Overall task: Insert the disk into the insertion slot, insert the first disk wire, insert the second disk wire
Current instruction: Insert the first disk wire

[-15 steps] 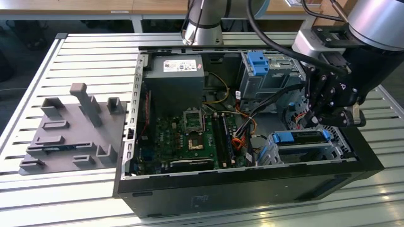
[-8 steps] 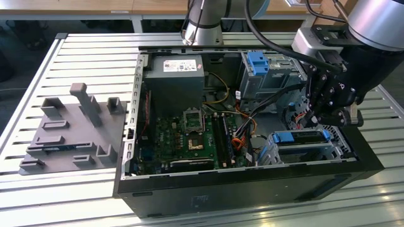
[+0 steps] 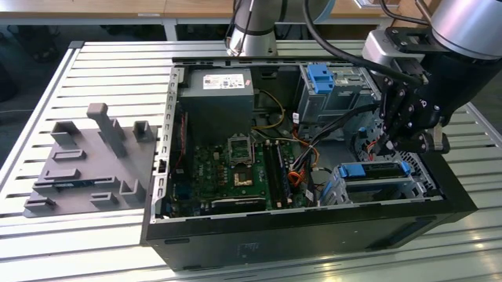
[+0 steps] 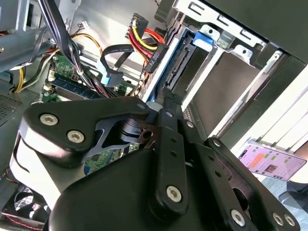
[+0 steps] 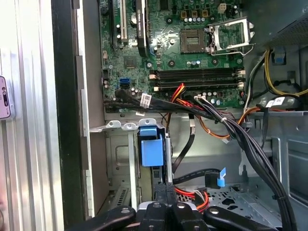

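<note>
Status: open computer case (image 3: 314, 235) lying on the slatted table (image 3: 102, 70), motherboard (image 3: 235, 170) exposed at the frame's centre in the exterior view.

Disk: the disk (image 3: 375, 173) sits at the lower right of the case in the exterior view. Its blue carrier lies level inside the insertion slot (image 3: 378, 192), the slot's silver sheet-metal walls on either side of it. In the first wrist view the carrier's blue tab (image 5: 151, 149) stands just beyond the end effector (image 5: 167, 195). Judged seated, so step one looks done.

Wires: in the second wrist view a black connector on red and yellow wires (image 4: 154, 60) hangs just beside the disk's rear edge (image 4: 185, 65). It appears not pushed home, though the contact line is hard to read. A black cable with a blue-tipped plug (image 4: 107, 77) lies loose over the bare case floor, apart from the disk; its blue tip also shows in the first wrist view (image 5: 220, 179). Both wire steps are judged not yet done.

End effector: in the exterior view the end effector (image 3: 388, 148) hangs at the right of the frame, above the disk's rear end and near the red wires. Its fingers are pressed together in both wrist views (image 4: 166, 98), with nothing seen between them.

Not involved: the taller cage with the blue clip (image 3: 321, 76), upper centre-right, and the grey fixture block (image 3: 86, 170) at the left.
</note>
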